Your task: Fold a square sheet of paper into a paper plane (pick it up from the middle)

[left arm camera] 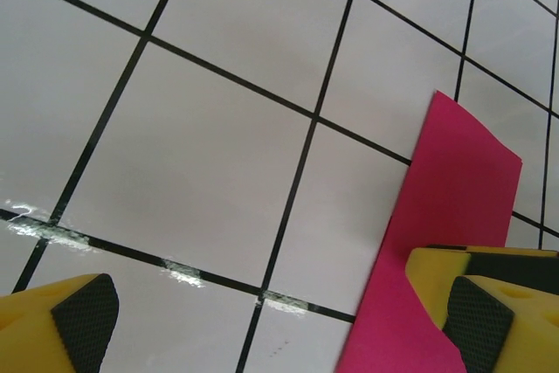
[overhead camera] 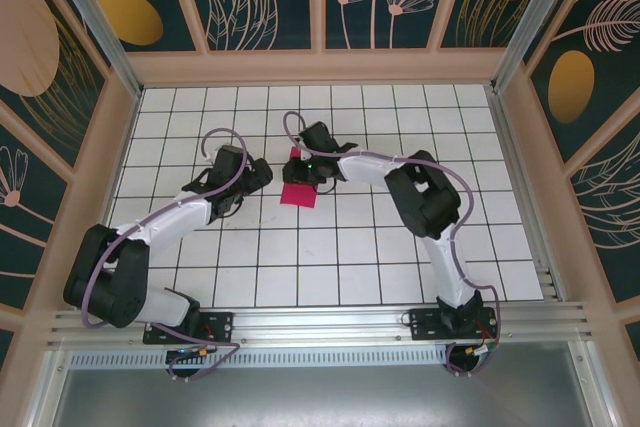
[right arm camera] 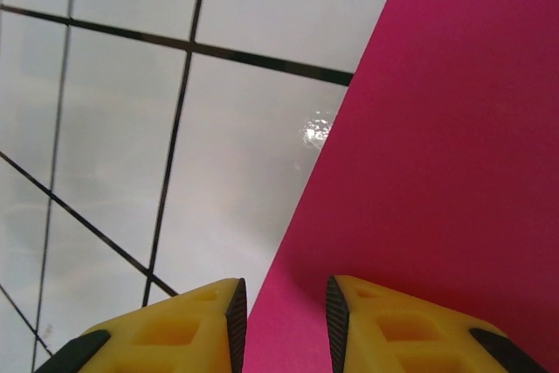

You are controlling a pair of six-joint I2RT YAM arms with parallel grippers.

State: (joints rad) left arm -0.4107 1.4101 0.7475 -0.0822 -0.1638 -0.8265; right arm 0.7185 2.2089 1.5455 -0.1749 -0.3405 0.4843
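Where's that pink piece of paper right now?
In the overhead view, the pink paper lies near the centre of the table, just right of the left tool, with the right tool over its far edge.

White tabletop with black grid lines (overhead camera: 340, 267) lies under the jaws; teal wall panels painted with plants (overhead camera: 260, 7) stand beyond.

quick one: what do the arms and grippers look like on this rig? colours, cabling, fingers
Both the left arm and right arm have white link shells with black joint housings and black bases. A lilac cable runs loosely along each. The left gripper and right gripper carry yellow plastic fingers with black cross-hatched rubber pads.
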